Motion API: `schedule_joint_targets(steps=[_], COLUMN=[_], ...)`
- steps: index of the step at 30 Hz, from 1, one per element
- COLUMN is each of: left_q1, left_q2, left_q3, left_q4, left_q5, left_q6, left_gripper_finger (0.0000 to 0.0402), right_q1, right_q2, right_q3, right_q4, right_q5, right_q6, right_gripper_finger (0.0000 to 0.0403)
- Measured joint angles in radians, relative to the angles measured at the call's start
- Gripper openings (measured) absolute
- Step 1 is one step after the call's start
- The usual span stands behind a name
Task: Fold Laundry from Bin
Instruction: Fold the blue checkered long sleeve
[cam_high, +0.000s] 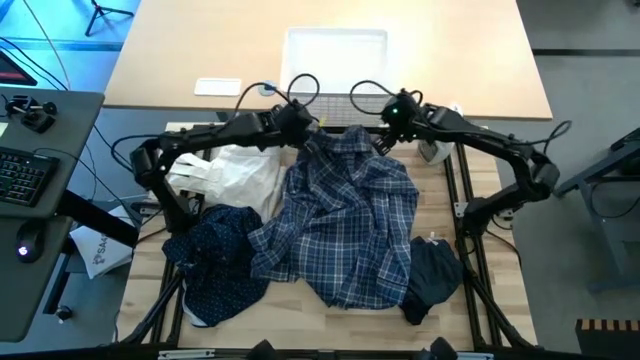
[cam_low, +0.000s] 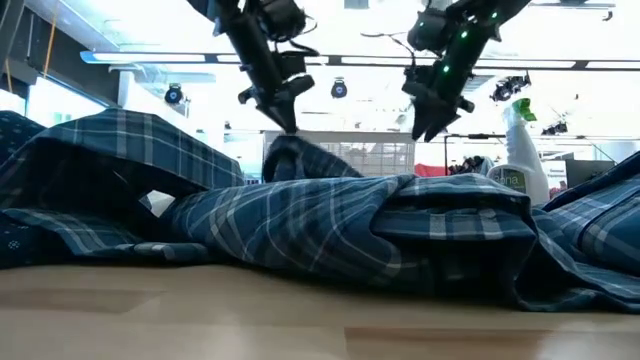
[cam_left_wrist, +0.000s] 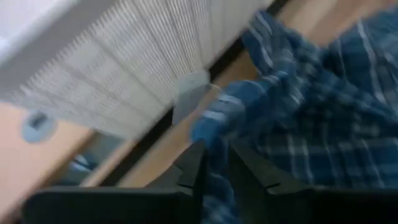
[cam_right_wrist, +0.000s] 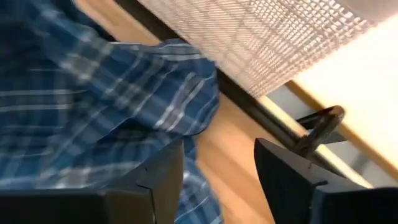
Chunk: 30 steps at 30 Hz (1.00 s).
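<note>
Pinching plaid shirt (cam_left_wrist: 298, 118): left hand (cam_left_wrist: 214, 168) | right hand (cam_right_wrist: 217, 168) spread, empty | high view alone shows bin (cam_high: 336, 52)

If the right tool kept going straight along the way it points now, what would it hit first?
Most likely the plaid shirt: the right tool, fingers apart, points at the shirt's edge on the table. The white basket lies beyond. Depth is hard to judge.

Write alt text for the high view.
A plaid shirt lies spread mid-table, both arms reaching to its far edge by the bin. A dotted shirt and white bag lie left, a dark piece right.
</note>
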<state>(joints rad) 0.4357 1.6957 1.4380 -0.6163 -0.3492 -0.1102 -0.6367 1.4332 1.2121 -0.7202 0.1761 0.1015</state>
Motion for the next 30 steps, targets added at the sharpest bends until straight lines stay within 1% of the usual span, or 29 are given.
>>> schedule_joint_targets(steps=[3, 7, 9, 11, 13, 15, 18, 21, 23, 25, 27, 30], left_q1=[0.024, 0.035, 0.036, 0.036, 0.032, 0.024, 0.004, -0.018, -0.032, -0.047, -0.059, -0.083], left_q2=[-0.034, -0.101, -0.133, -0.164, -0.186, -0.197, -0.197, -0.179, -0.160, -0.138, -0.120, -0.087], left_q3=[0.000, 0.001, 0.001, 0.001, 0.002, 0.002, 0.002, 0.002, 0.002, 0.002, 0.002, 0.002], left_q4=[-0.077, -0.184, -0.220, -0.238, -0.242, -0.240, -0.241, -0.236, -0.237, -0.233, -0.224, -0.174], left_q5=[0.082, 0.094, 0.094, 0.103, 0.113, 0.132, 0.138, 0.138, 0.138, 0.138, 0.138, 0.149], left_q6=[-0.021, -0.038, -0.039, -0.051, -0.067, -0.073, -0.072, -0.072, -0.076, -0.090, -0.098, -0.063], left_gripper_finger=[0.0089, 0.0114, 0.0121, 0.0124, 0.0124, 0.0123, 0.0122, 0.0122, 0.0122, 0.0122, 0.0122, 0.0122], right_q1=[-0.012, 0.008, 0.042, 0.080, 0.112, 0.130, 0.142, 0.156, 0.155, 0.154, 0.156, 0.155], right_q2=[-0.035, -0.048, -0.048, -0.048, -0.048, -0.048, -0.048, -0.040, -0.023, 0.005, 0.038, 0.059], right_q3=[0.000, -0.001, -0.027, -0.079, -0.151, -0.235, -0.367, -0.475, -0.519, -0.536, -0.530, -0.490], right_q4=[-0.037, -0.054, -0.034, -0.023, -0.014, 0.041, 0.198, 0.370, 0.460, 0.514, 0.518, 0.485], right_q5=[-0.125, -0.346, -0.399, -0.394, -0.341, -0.290, -0.300, -0.252, -0.232, -0.225, -0.197, -0.145], right_q6=[-0.020, -0.065, -0.112, -0.169, -0.215, -0.234, -0.279, -0.319, -0.360, -0.389, -0.383, -0.312], right_gripper_finger=[0.0207, 0.0211, 0.0211, 0.0211, 0.0211, 0.0207, 0.0194, 0.0174, 0.0160, 0.0141, 0.0112, 0.0038])
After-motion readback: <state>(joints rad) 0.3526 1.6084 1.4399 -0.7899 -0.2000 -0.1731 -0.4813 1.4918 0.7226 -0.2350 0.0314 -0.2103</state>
